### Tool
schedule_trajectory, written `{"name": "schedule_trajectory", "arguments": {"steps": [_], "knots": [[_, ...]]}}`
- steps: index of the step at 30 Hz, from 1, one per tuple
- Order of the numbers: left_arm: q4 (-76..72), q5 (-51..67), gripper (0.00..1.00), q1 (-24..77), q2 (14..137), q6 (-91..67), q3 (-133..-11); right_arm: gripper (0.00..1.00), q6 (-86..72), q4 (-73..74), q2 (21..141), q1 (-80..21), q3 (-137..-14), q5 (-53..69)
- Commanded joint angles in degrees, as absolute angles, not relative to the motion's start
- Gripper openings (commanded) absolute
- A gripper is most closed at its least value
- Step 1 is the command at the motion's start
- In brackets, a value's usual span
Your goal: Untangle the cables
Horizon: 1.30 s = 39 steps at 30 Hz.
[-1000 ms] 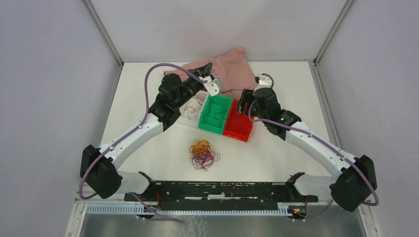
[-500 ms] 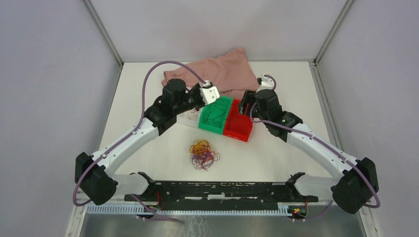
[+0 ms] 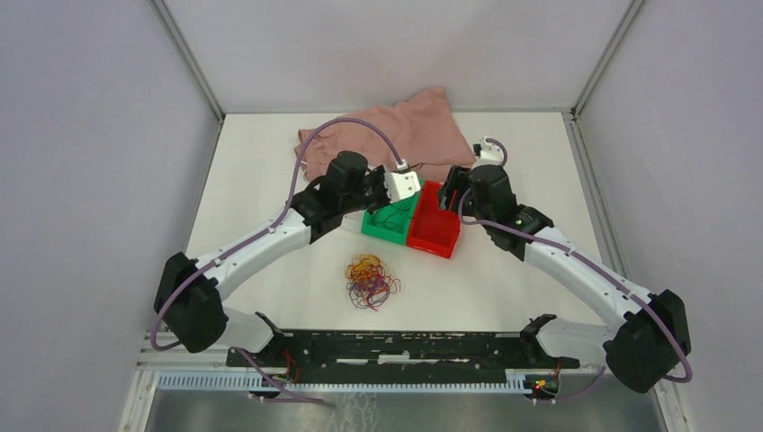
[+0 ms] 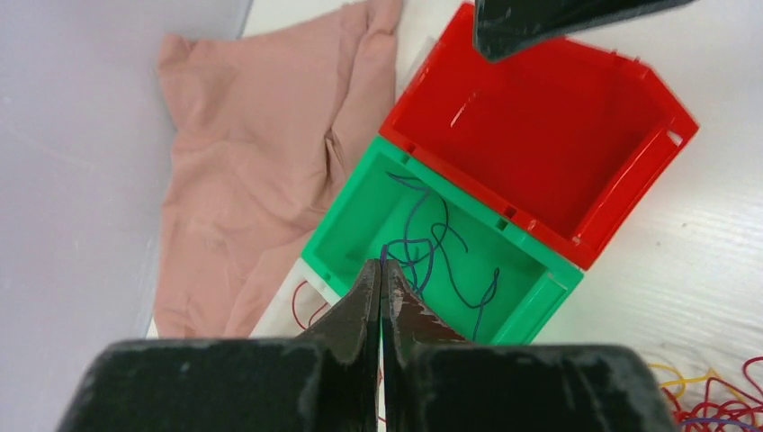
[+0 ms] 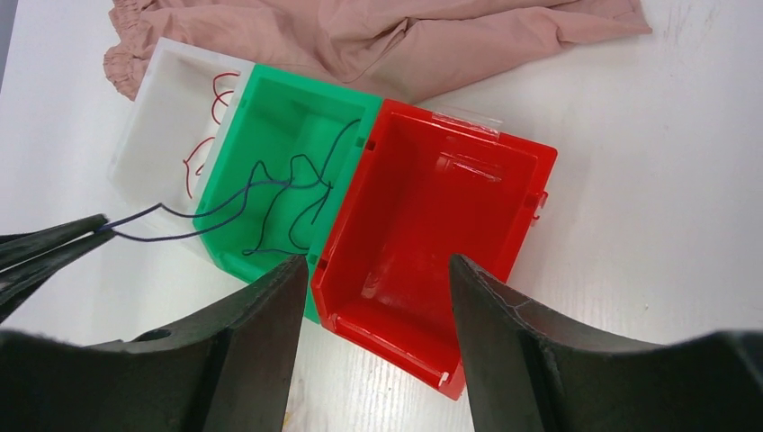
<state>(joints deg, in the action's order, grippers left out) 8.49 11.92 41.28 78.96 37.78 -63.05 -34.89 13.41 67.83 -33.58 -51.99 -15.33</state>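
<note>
Bright, even light; soft shadows, sharp focus.

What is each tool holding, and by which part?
The left tool pinches a dark blue cable at the stretch lying outside the green bin; the rest lies inside. The right tool, open, holds nothing.

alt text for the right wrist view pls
The left end effector, at the left edge, is shut on a dark blue cable trailing into a green bin. The open right end effector hovers over the empty red bin beside it; a pink cloth lies behind.
</note>
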Motion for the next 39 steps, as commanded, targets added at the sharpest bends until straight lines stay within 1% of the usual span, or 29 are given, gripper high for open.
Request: {"name": "schedule_trajectory", "arguments": {"steps": [1,10,20,26,32,33,35,38,39], "knots": [[7.71,9.82,0.03,41.41,82.06,43.70,-64.28,0.65,-35.76,9.56,66.05,-32.85,-51.48,-15.65],[6.02,8.67,0.03,41.50,92.99,47.72,-68.13,0.65,-36.74,7.16,64.72,-31.61,-50.43,-14.83],[4.54,7.93,0.03,41.02,101.52,50.69,-70.41,0.65,-37.30,5.45,63.38,-29.75,-48.28,-13.55],[8.15,8.73,0.03,38.37,106.73,54.25,-74.78,0.65,-37.43,4.96,64.20,-28.99,-48.23,-12.03],[17.96,11.77,0.41,36.89,105.81,52.37,-82.85,0.65,-36.77,5.55,64.71,-28.57,-49.43,-11.28],[20.79,13.07,0.51,36.60,105.01,52.07,-84.12,0.65,-36.59,5.73,64.83,-28.58,-49.79,-11.19],[29.63,16.69,0.61,35.99,104.20,52.42,-88.57,0.65,-36.28,6.24,65.11,-28.57,-50.44,-11.07],[39.48,18.42,0.90,35.51,103.75,52.64,-92.27,0.65,-36.29,7.27,65.46,-28.53,-51.64,-10.91],[41.42,18.23,0.97,35.42,103.34,53.14,-92.36,0.65,-36.20,7.67,65.48,-28.55,-52.10,-10.88]]}}
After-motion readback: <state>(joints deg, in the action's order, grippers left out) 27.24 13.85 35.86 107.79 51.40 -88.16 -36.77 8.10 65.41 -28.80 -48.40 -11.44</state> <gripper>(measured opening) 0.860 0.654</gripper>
